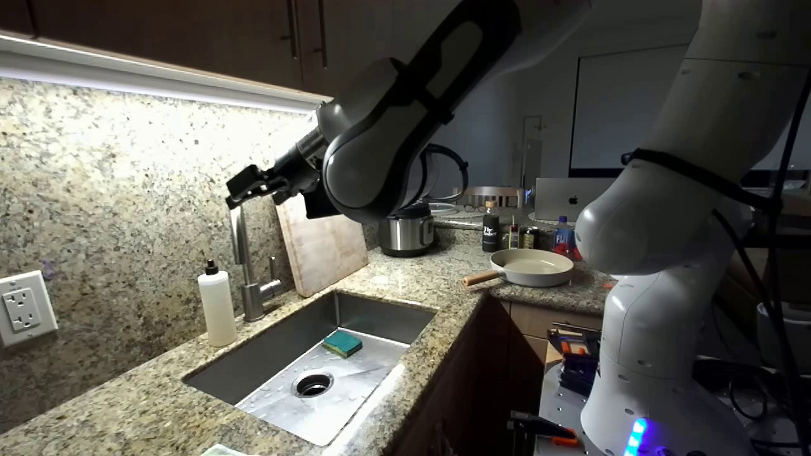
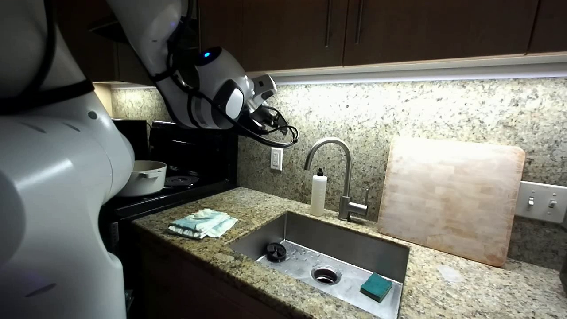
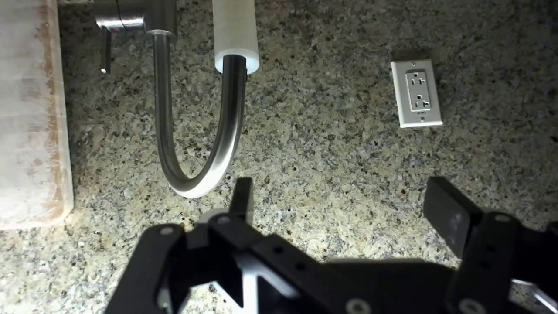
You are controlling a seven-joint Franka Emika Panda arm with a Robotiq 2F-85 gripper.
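My gripper is open, with nothing between its fingers. It hangs in the air in front of the granite backsplash, near the faucet, in both exterior views. The steel faucet arches over the sink; it also shows upside down in the wrist view, beside a finger. A white bottle with a black top stands beside the faucet. A green sponge lies in the sink, near the drain. A black round drain piece lies at the sink's far end.
A wooden cutting board leans on the backsplash. A folded cloth lies on the counter. A pan and a cooker stand on the counter. A white pot sits on the stove. Cabinets hang above.
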